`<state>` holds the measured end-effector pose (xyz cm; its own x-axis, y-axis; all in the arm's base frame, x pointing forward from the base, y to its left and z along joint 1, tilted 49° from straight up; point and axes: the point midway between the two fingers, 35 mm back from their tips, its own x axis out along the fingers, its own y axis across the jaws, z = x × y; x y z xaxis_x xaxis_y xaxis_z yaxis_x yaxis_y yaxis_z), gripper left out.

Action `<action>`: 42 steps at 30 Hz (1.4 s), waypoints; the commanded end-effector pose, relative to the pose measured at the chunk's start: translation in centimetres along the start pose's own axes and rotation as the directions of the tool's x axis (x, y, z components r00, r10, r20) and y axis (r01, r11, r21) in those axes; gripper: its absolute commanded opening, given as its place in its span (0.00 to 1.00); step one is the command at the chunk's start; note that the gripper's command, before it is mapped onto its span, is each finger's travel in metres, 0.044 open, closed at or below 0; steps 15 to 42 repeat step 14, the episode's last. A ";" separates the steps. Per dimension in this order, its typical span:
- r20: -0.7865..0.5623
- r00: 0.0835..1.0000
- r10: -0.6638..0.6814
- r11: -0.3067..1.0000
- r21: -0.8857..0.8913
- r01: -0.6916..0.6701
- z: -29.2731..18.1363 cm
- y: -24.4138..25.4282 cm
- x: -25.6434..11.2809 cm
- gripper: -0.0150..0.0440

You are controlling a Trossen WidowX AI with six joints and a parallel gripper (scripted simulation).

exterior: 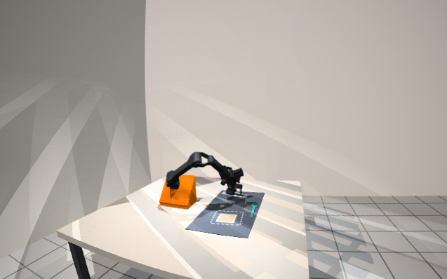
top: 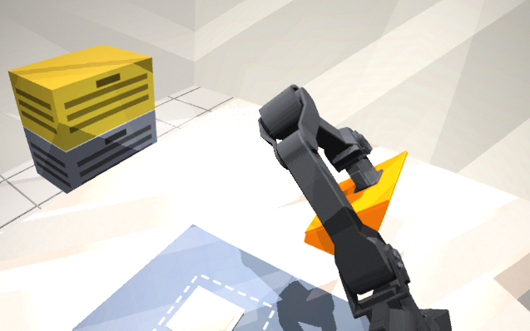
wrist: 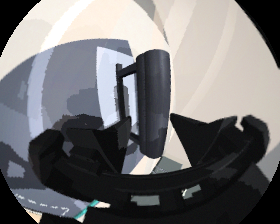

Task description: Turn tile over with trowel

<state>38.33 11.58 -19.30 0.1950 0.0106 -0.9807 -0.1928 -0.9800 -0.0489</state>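
Note:
The tile [top: 205, 309] [exterior: 226, 218] lies flat on the blue-grey mat [top: 146, 299] [exterior: 201, 225], inside the dashed outline [top: 200, 275]. Its upper face looks plain and pale; no mark shows on it. The trowel has a thick dark handle [wrist: 155, 100] and a pale flat blade [wrist: 105, 75], over the mat's far part from the tile. My gripper [wrist: 151, 117] [exterior: 234, 190] is open around the handle, with a gap on both sides between fingertips and handle. Whether the blade rests flat on the mat is hard to tell. The fingers are out of frame in the top view.
A teal T-shaped tool [exterior: 253, 209] lies on the mat near its right edge. An orange wedge block [top: 370, 195] [exterior: 179, 196] stands under the arm's base. A yellow crate [top: 104, 100] on a grey crate [top: 108, 154] stands beyond the table.

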 end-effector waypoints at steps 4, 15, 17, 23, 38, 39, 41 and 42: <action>-0.005 1.000 -0.003 1.000 0.001 0.003 -0.2 -0.1 -3.8 0.76; -0.010 1.000 -0.010 1.000 -0.001 0.010 2.5 -3.6 -10.8 0.76; -0.010 1.000 -0.010 1.000 -0.001 0.010 2.5 -3.6 -10.8 0.76; -0.010 1.000 -0.010 1.000 -0.001 0.010 2.5 -3.6 -10.8 0.76; -0.010 1.000 -0.010 1.000 -0.001 0.010 2.5 -3.6 -10.8 0.76; -0.010 1.000 -0.010 1.000 -0.001 0.010 2.5 -3.6 -10.8 0.76; -0.010 1.000 -0.010 1.000 -0.001 0.010 2.5 -3.6 -10.8 0.76; -0.010 1.000 -0.010 1.000 -0.001 0.010 2.5 -3.6 -10.8 0.76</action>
